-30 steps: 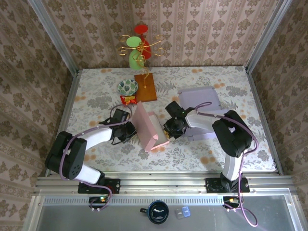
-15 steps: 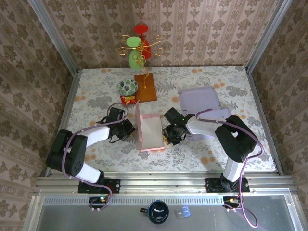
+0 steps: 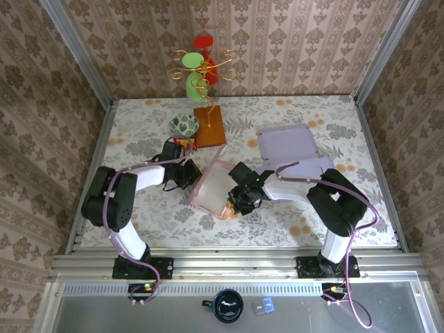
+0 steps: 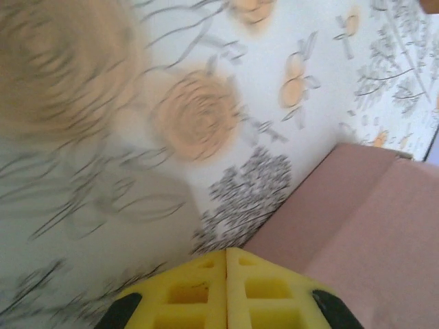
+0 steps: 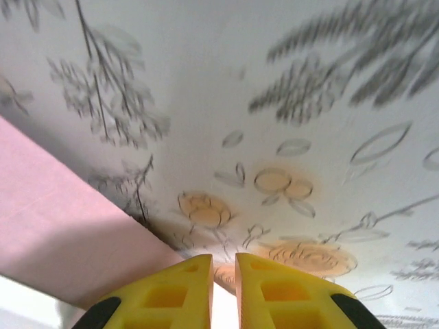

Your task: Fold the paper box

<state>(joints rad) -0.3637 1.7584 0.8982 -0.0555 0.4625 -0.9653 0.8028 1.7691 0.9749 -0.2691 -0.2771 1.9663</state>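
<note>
Paper box (image 3: 211, 187) on table (image 3: 333, 118), bowl (image 3: 184, 125) behind

We see a table (image 3: 305, 118) with a flowery top. A pink paper box (image 3: 211, 186) sits near the middle, tipped to one side. A flat purple box (image 3: 286, 144) lies to its right. Farther back we see a brown board (image 3: 209, 125), a little bowl (image 3: 184, 125), a red packet (image 3: 184, 143) and a green stand (image 3: 195, 83).

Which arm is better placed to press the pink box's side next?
Likely right: the right gripper is at the near corner of the pink box, while the shut left gripper sits beside its left edge.
</note>
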